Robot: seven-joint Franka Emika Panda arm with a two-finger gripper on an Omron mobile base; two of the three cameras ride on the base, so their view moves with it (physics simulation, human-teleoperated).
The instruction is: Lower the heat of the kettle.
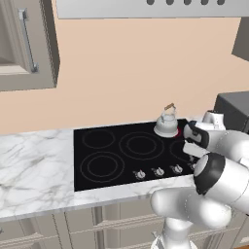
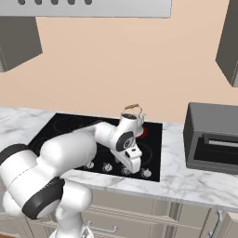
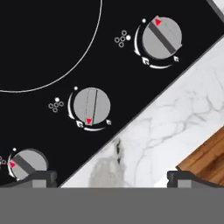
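The small silvery kettle (image 1: pixel 166 124) (image 2: pixel 132 122) with a wooden-topped wire handle stands on the back right burner of the black cooktop (image 1: pixel 112 153) (image 2: pixel 60 128). A red glow (image 2: pixel 143 132) shows beside its base. My gripper (image 2: pixel 133 168) (image 3: pixel 113 178) hangs open over the front edge of the cooktop, pointing down at the row of round grey knobs. In the hand view the middle knob (image 3: pixel 91 106), a second knob (image 3: pixel 162 37) and a third knob (image 3: pixel 27 162) lie ahead of the fingertips (image 3: pixel 38 176). Nothing sits between the fingers.
White marble counter (image 1: pixel 34 170) (image 3: pixel 175 109) surrounds the cooktop. A dark grey microwave (image 2: pixel 211 139) stands on the counter to the right. Wall cabinets (image 1: pixel 24 44) and a range hood (image 2: pixel 93 7) hang above. Wooden floor (image 3: pixel 205 157) shows past the counter edge.
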